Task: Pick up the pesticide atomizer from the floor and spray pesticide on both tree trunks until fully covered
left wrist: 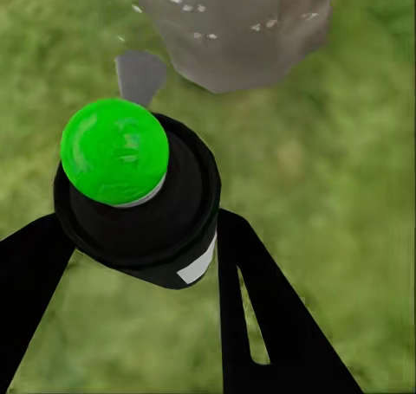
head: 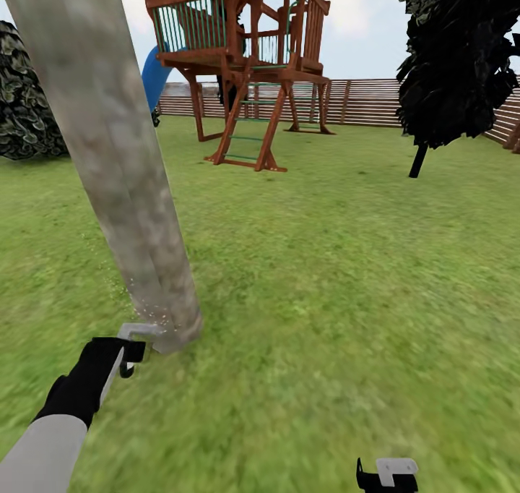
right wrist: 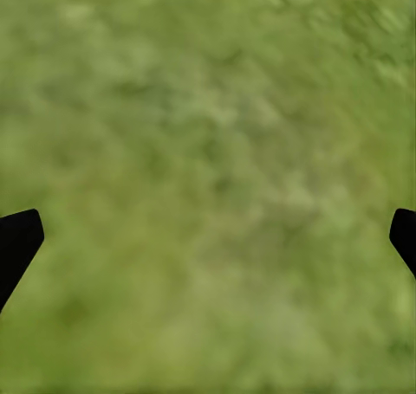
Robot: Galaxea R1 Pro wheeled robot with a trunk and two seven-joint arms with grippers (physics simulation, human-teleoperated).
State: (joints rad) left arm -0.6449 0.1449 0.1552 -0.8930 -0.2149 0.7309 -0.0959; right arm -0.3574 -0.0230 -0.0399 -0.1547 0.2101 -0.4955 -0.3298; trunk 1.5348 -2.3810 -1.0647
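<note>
Left gripper (left wrist: 143, 238) jaws clenched on pesticide atomizer (left wrist: 139, 195), green-capped black bottle, aimed at base of tree trunk (head: 115, 175). Right gripper (right wrist: 208, 238) jaws spread wide, empty, over lawn (head: 347, 262). White specks visible low on tree trunk near nozzle; upper trunk looks bare. Judgement: pickup done, spraying of this tree under way, coverage partial. Second tree not identifiable here; likely untreated, cannot confirm.
</note>
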